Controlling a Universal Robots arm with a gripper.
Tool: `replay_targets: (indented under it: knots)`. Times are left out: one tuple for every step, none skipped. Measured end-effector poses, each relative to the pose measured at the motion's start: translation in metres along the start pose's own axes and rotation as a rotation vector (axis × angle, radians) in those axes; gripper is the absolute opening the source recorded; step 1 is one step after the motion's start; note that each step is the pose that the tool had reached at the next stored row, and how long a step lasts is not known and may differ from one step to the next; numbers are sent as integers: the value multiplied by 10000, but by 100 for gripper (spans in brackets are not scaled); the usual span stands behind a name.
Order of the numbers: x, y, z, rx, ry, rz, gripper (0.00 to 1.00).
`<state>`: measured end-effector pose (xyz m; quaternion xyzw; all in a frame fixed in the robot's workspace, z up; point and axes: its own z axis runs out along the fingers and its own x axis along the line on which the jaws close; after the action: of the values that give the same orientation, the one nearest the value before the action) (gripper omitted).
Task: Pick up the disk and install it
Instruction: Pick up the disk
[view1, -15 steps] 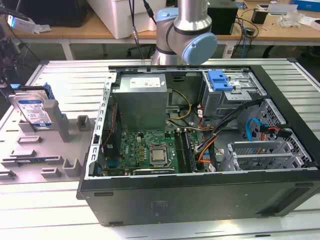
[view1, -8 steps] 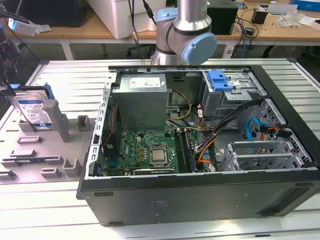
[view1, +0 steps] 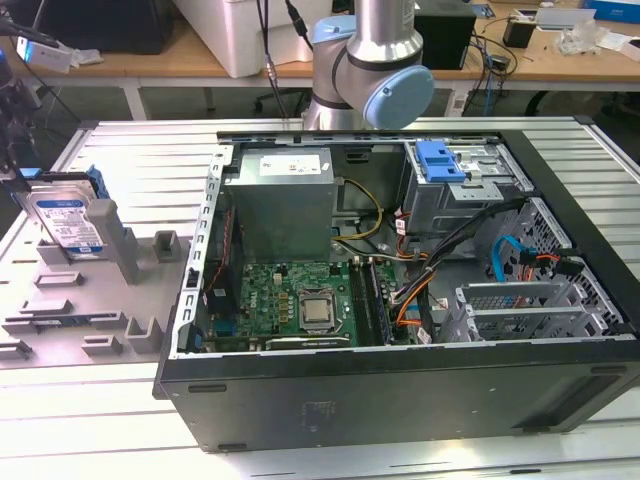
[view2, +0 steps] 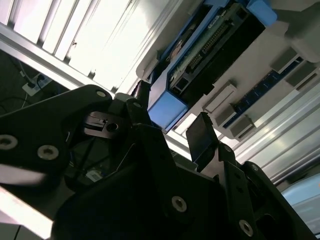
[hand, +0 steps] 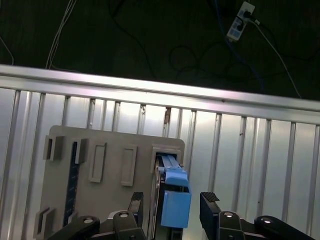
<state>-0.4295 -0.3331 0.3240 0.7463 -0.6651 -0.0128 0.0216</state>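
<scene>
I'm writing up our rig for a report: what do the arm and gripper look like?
The arm is a silver tube with pale blue round joint caps. The gripper is black, built of angular linkage bars with silver screws and textured finger pads.

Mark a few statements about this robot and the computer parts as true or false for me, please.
1. The disk stands on edge in a grey holder beside the computer. True.
2. The hand holds the disk up in the air. False: the disk sits in its slot, with the open fingers either side of its blue end.
3. The computer lies open, its green circuit board showing. True.
4. The holder rests on a wooden floor. False: it rests on a ribbed metal table.
</scene>
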Motion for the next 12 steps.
replay_targets:
  knots:
    - [0, 0, 4, 0, 1, 19, 57]
    - [0, 0, 8, 0, 3, 42, 57]
    - [0, 0, 13, -1, 4, 60, 57]
    - [0, 0, 17, -1, 4, 70, 57]
    - [0, -1, 20, 0, 3, 80, 57]
    - [0, -1, 24, 0, 2, 101, 57]
    - [0, -1, 29, 1, 1, 136, 57]
    - [0, -1, 34, 2, -1, 174, 57]
    - [-1, -1, 40, 2, -3, 214, 57]
    - [-1, -1, 46, 3, -4, 256, 57]
    - [-1, -2, 48, 4, -5, 264, 57]
    - [0, -2, 51, 4, -5, 266, 57]
